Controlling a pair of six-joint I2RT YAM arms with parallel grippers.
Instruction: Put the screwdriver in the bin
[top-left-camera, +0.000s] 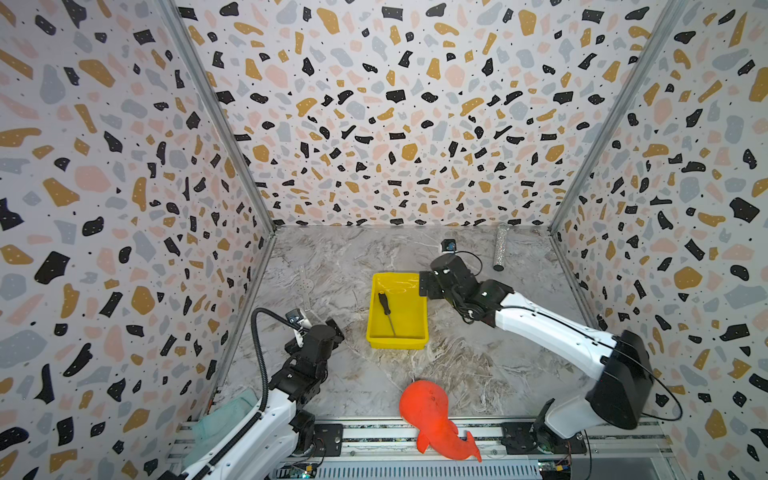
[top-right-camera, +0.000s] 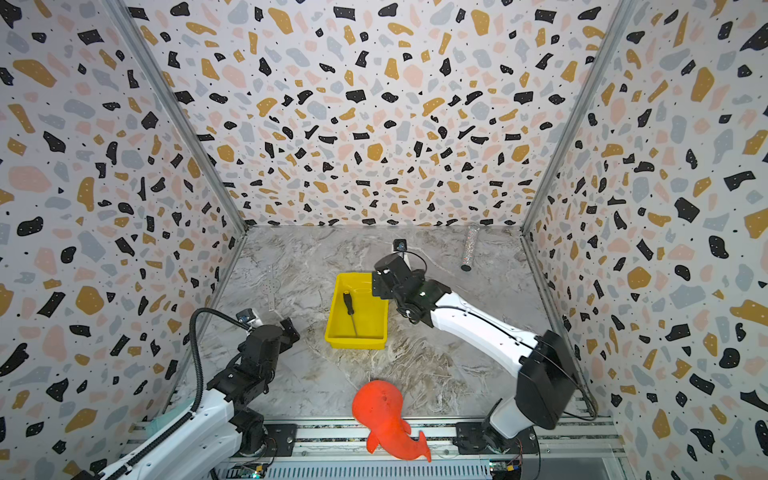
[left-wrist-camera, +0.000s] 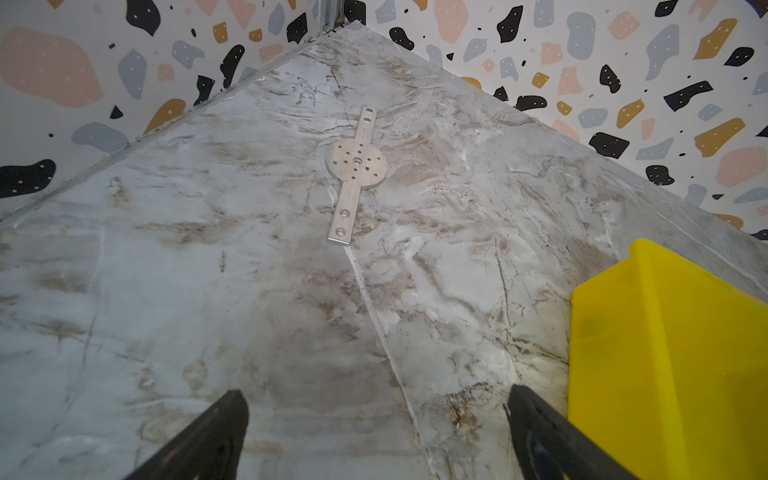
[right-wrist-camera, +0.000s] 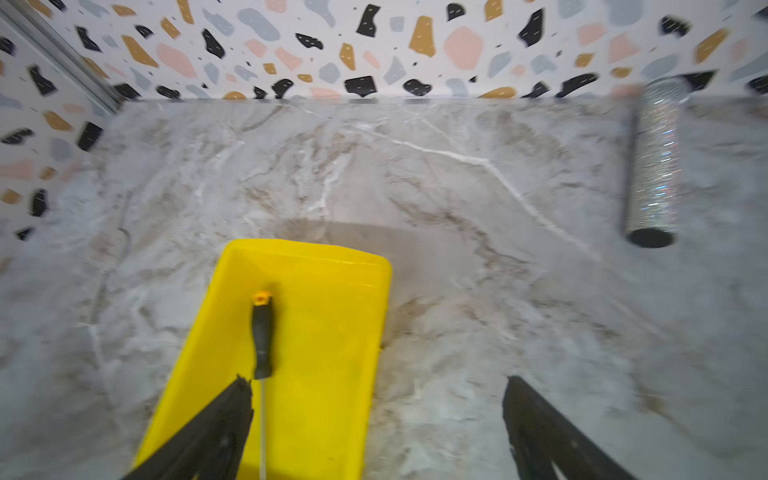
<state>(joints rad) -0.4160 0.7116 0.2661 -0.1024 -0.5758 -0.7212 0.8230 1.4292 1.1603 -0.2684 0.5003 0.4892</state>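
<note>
**Screwdriver in the bin, both my grippers empty**

The screwdriver (right-wrist-camera: 262, 332) lies flat on the floor of the bin (right-wrist-camera: 307, 249), with its handle toward the far wall and its shaft running to the near one. My right gripper (right-wrist-camera: 378, 386) hangs by the bin's far right corner, jaws wide apart, nothing between them. My left gripper (left-wrist-camera: 376, 392) is spread wide too, over bare table (left-wrist-camera: 208, 291), and is also empty.

Looks: black handle, small orange butt cap, long thin grey metal shaft.

Handling, my guess: light, rigid, prone to roll. The bare shaft is probably slick and too thin to pinch. If it needs regrasping, I'd pinch across mid-handle, the thickest part.
</note>
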